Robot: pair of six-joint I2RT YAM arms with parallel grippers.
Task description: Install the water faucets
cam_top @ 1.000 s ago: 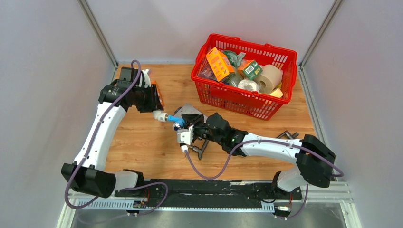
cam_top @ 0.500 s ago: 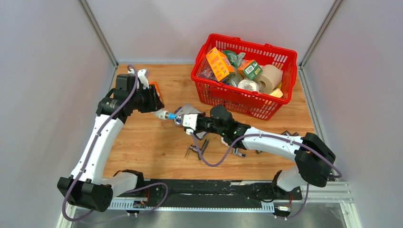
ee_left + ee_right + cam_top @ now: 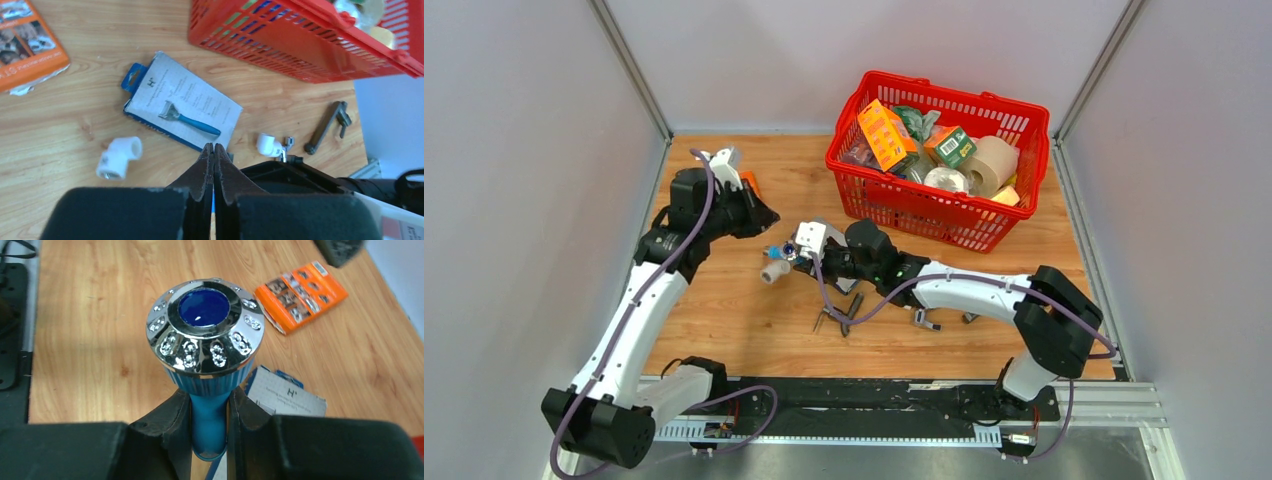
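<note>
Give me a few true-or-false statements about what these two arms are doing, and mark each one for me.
1. The right end effector grips a blue knob. True.
2. The left end effector holds the white elbow. False: it is shut on nothing, and the elbow lies on the table.
3. The red basket is empty. False: it holds boxes and more.
4. A razor card lies on the table. True.
</note>
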